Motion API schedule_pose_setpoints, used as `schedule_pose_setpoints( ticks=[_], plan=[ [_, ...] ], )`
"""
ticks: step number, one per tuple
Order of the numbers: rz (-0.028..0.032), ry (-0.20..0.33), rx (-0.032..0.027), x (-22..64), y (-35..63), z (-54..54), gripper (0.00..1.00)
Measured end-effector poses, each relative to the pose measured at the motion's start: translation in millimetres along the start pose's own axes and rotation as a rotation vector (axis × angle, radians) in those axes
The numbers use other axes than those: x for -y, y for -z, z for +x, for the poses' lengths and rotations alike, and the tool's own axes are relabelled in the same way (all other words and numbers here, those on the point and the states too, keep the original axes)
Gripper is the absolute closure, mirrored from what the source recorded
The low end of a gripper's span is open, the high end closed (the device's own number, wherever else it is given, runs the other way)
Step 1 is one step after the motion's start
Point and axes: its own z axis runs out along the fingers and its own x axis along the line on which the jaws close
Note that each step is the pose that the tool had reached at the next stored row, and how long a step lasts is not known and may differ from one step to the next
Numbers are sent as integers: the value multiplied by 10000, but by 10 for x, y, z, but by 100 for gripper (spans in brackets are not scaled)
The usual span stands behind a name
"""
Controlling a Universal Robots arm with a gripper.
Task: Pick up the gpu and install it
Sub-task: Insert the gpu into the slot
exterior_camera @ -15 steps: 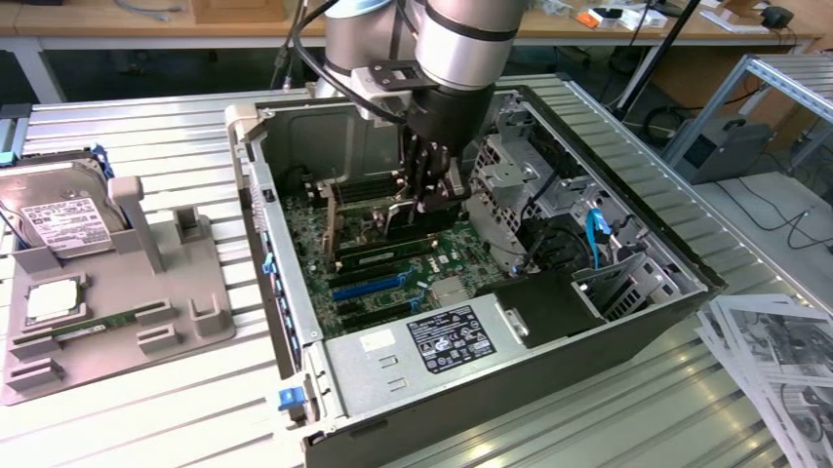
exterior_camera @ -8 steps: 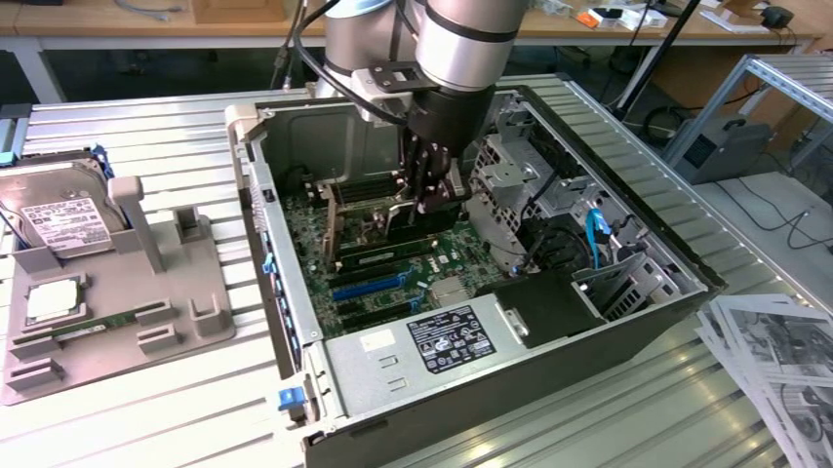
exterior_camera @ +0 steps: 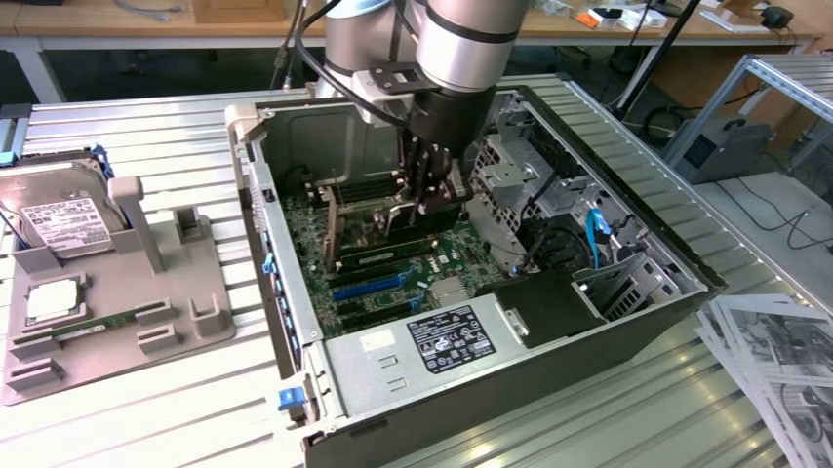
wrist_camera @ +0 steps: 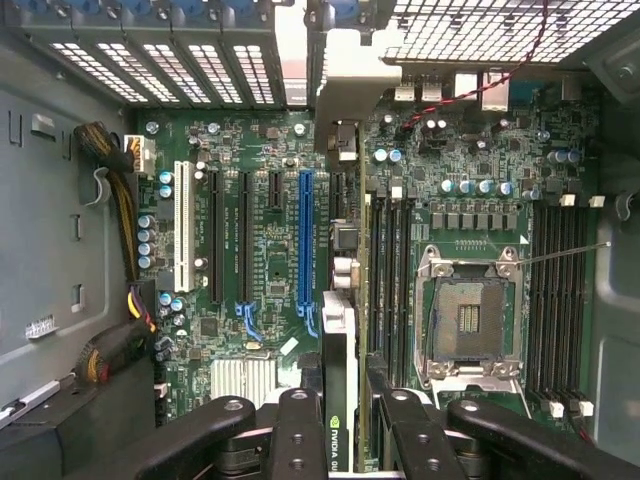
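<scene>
Here the gripper (wrist_camera: 342,425), partly closed, grips the graphics card (wrist_camera: 338,345) edge-on over the motherboard (wrist_camera: 262,255) inside the open computer case (exterior_camera: 289,302).

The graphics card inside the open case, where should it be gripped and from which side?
Grip the gpu across its two flat faces at the upper edge, coming down from above. It stands on edge, thin, so the faces offer broad parallel surfaces and the connector edge stays free toward the motherboard. The gripper clamps it this way.
</scene>
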Motion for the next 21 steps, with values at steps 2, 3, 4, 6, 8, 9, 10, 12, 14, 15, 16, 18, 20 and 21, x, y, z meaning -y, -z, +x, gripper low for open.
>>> schedule_pose_setpoints(
  ticks=[2,3,4,6,8,9,10,12,14,15,16,18,20,21],
  plan=[
    [0,-1,16,-1,1,21,73],
    [0,-1,20,-1,1,28,73],
    [0,-2,28,-1,1,44,73],
    [0,-1,37,-2,1,78,73],
    [0,-2,36,-2,2,89,73],
    [0,-1,37,-4,1,89,73],
    [1,-1,39,-21,-1,90,73],
    [1,-1,46,-61,-6,89,73],
    [0,0,44,-81,-50,89,73],
    [0,1,44,-80,-74,90,73],
    [0,0,45,-81,-91,90,73],
    [1,-1,46,-83,-130,90,73],
    [0,-1,45,-101,-143,91,73],
    [1,-1,46,-138,-148,91,73]
  ],
)
